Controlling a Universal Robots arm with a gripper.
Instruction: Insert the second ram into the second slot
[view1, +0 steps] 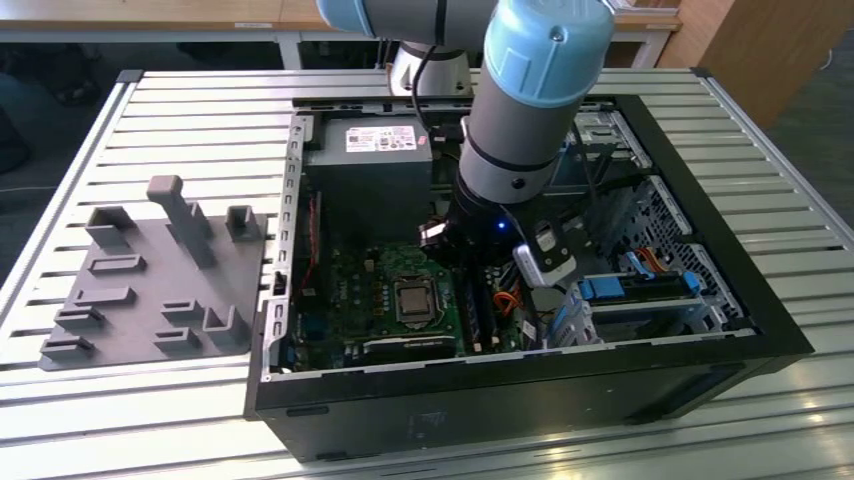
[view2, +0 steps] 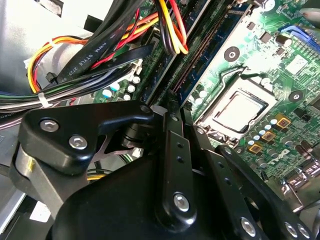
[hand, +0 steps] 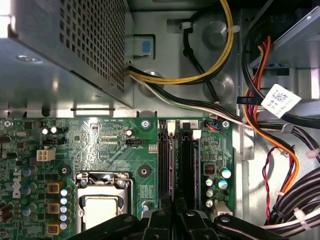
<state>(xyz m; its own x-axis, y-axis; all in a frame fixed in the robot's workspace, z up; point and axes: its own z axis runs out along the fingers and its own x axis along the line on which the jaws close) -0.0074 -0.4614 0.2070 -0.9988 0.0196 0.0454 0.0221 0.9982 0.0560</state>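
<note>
- The gripper (hand: 173, 220) was deep inside the open computer case (view1: 771, 335) and low over the green board (hand: 100, 140).
- In both wrist views its two black fingers (view2: 172, 150) were drawn close together, with only a thin gap between them.
- I could not tell if the fingers were pinching anything or just touching it.
- The second ram (hand: 170, 165) looked like a long dark strip standing on its edge in the slots – it ran straight on from the fingertips.
- Another dark slot (hand: 189, 165) lay just beside it, and I could not tell for sure which row was which.
- Small white clips (hand: 171, 127) sat at the far ends of the slots.
- Beside the slots was the square silver chip (hand: 102, 212) in its metal frame.
- Past the board, yellow, black and white wires (hand: 220, 65) curved across the metal wall, and a white tag (hand: 280, 100) hung on one bunch.
- A big grey metal box (hand: 65, 45) with many tiny holes sat past the board's far edge.
- In the exterior view the grey arm (view1: 527, 110) with its light blue cap reached down into the middle of the case.
- Blue plastic holders (view1: 627, 288) sat in the case, to the exterior view's right of the arm.
- Outside the case – on the exterior view's left – a grey tray (view1: 147, 270) with upright pegs lay on the slatted table (view1: 200, 100).
</note>
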